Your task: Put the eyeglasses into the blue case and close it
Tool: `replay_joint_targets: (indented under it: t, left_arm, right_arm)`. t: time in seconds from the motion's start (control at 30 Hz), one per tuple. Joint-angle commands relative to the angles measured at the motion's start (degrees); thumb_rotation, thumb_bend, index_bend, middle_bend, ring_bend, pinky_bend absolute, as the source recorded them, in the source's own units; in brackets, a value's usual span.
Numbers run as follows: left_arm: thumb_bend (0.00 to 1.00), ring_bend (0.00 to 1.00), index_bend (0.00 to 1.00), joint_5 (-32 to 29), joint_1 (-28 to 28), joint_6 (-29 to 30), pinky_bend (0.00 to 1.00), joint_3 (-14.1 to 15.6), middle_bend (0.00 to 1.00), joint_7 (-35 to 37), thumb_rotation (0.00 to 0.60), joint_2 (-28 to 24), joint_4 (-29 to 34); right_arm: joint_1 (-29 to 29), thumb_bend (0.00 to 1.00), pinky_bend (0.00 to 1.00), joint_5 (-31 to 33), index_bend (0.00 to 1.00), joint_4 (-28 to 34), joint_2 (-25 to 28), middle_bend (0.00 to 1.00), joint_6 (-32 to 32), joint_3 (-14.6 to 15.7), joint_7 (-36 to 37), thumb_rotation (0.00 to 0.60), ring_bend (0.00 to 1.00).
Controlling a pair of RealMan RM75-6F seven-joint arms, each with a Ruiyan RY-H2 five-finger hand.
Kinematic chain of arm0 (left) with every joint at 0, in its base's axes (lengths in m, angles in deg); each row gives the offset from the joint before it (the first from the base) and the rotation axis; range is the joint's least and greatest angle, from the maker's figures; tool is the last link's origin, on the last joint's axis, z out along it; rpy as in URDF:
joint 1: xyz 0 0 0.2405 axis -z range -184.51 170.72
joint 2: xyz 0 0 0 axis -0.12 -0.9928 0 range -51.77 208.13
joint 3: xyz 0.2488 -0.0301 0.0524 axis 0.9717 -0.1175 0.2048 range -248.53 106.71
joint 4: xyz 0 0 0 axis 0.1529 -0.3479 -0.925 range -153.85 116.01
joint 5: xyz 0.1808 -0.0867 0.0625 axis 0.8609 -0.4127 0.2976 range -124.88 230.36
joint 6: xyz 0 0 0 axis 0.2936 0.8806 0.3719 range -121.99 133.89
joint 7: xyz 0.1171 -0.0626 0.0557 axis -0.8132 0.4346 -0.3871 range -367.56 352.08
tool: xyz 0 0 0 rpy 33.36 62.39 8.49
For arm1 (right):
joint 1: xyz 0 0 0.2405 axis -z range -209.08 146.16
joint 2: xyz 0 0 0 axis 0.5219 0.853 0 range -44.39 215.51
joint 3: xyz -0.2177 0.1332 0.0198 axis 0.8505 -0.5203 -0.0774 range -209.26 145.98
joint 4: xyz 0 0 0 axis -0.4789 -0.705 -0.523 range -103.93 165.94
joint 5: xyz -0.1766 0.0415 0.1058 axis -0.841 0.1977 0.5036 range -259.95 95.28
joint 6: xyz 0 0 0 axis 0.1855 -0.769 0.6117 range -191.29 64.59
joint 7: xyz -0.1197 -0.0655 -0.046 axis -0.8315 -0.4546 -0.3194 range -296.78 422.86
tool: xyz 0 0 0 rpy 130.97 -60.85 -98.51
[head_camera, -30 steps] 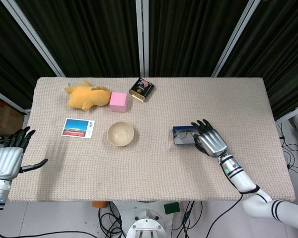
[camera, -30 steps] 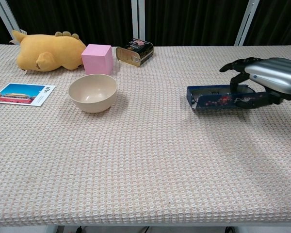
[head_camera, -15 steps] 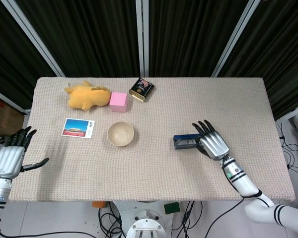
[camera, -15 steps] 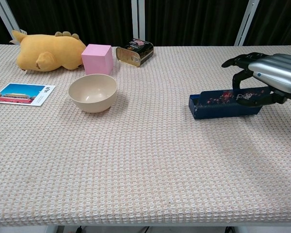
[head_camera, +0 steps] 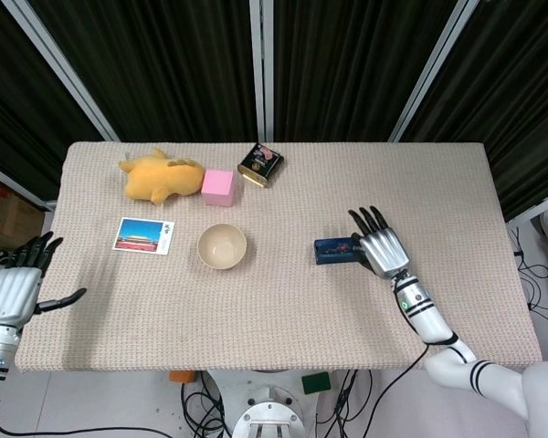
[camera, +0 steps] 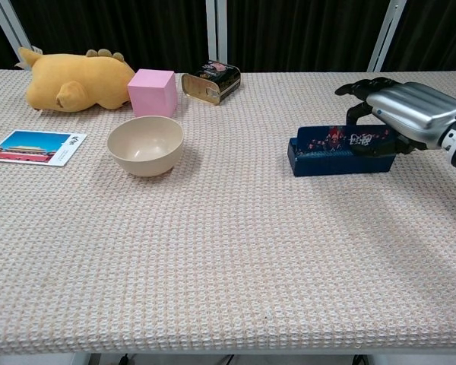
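We see the surface (head_camera: 283,301) carrying a plush (head_camera: 158,176), a bowl (head_camera: 222,246), a card (head_camera: 143,234), a pink cube (head_camera: 218,187) and a tin (head_camera: 260,164). Our right hand (head_camera: 380,248) is at the right end of the blue case (camera: 338,151) right of center, fingers (camera: 359,89) extending beyond it; whether they grip it we cannot tell. Our left hand (head_camera: 16,290) hangs off the near-left edge, fingers apart and holding nothing.
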Motion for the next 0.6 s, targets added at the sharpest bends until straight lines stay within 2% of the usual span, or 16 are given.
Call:
replay_joint_targets:
  t: [0.03,0.27,0.37,0.5,0.6]
  left_arm:
    - [0.00,0.00,0.06,0.03,0.04,0.03,0.11,-0.04,0.00,-0.05,0.087,0.00,0.06]
    - [0.00,0.00,0.06,0.14,-0.05,0.52,0.11,-0.07,0.00,-0.55,0.085,-0.33,0.70]
    - [0.00,0.00,0.06,0.27,-0.20,0.92,0.11,-0.05,0.00,-0.81,0.085,-0.49,1.10]
    - [0.00,0.00,0.06,0.66,-0.44,1.91,0.11,-0.17,0.00,-0.84,0.085,-0.63,1.45]
    - [0.00,0.00,0.06,1.34,-0.73,3.26,0.11,-0.33,0.00,-0.71,0.087,-0.52,1.45]
  right_arm:
    - [-0.43,0.57,0.00,-1.66,0.01,-4.52,-2.86,0.00,-3.21,-0.70,0.71,0.600,0.00]
    - [0.06,0.38,0.00,-2.67,0.00,-9.29,-5.55,0.00,-7.91,-1.86,6.30,0.600,0.00]
    - [0.98,0.37,0.00,-3.03,0.00,-9.42,-4.91,0.00,-10.80,-2.29,7.36,0.600,0.00]
    - [4.76,0.37,0.00,-2.64,0.00,-6.67,-1.25,0.00,-15.87,-2.45,9.04,0.600,0.00]
    - [9.57,0.35,0.00,-1.04,0.00,-0.03,5.27,0.00,-17.18,-1.15,11.06,0.600,0.00]
